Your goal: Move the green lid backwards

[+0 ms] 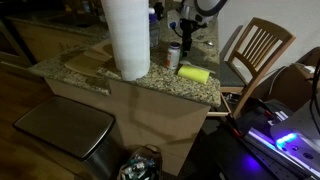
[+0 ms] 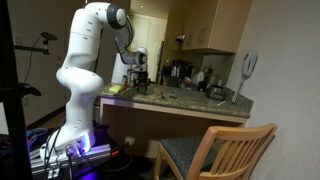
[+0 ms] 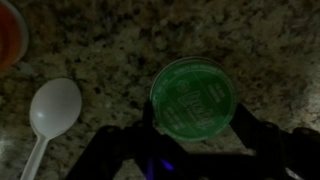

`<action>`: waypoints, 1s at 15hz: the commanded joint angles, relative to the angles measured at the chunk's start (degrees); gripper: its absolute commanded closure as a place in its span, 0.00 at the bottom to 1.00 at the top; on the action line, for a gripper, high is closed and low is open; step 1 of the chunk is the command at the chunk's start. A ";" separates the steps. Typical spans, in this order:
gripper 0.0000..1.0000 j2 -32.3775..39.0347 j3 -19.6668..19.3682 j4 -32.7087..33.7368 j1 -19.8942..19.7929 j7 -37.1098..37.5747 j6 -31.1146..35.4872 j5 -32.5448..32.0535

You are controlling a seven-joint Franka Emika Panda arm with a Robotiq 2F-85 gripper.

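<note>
The green lid (image 3: 193, 97) is round and bright green and is held in my gripper over the speckled granite counter (image 3: 250, 40) in the wrist view. My gripper (image 3: 193, 128) straddles it, with one dark finger touching each side of its rim. In both exterior views the gripper (image 1: 185, 47) (image 2: 140, 82) is low over the counter, and the lid is hidden under it there.
A white plastic spoon (image 3: 52, 108) lies beside the lid, and a red object (image 3: 8, 35) sits at the frame's corner. A white can (image 1: 174, 56), a yellow block (image 1: 194, 73) and a tall paper towel roll (image 1: 128, 38) stand on the counter. A wooden chair (image 1: 255, 50) is beside it.
</note>
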 commanded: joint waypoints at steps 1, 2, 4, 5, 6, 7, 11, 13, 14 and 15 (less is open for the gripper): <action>0.48 6.02 -1.70 6.17 -1.46 -4.97 -2.17 5.46; 0.48 6.90 -1.94 7.61 -1.69 -6.60 -3.32 7.68; 0.48 8.29 -2.41 9.93 -2.04 -9.62 -5.79 11.13; 0.48 8.64 -2.62 10.46 -2.08 -10.67 -6.59 12.07; 0.48 8.98 -3.00 11.11 -1.95 -11.18 -7.15 12.18; 0.48 9.25 -3.37 11.68 -1.83 -11.63 -7.46 12.08; 0.48 11.09 -4.06 13.98 -1.37 -11.66 -8.22 11.24; 0.48 12.06 -4.28 15.21 -1.31 -11.69 -8.53 11.16; 0.48 12.45 -4.29 15.77 -1.35 -11.90 -8.70 11.36; 0.48 12.83 -4.45 16.49 -1.23 -11.85 -9.00 10.92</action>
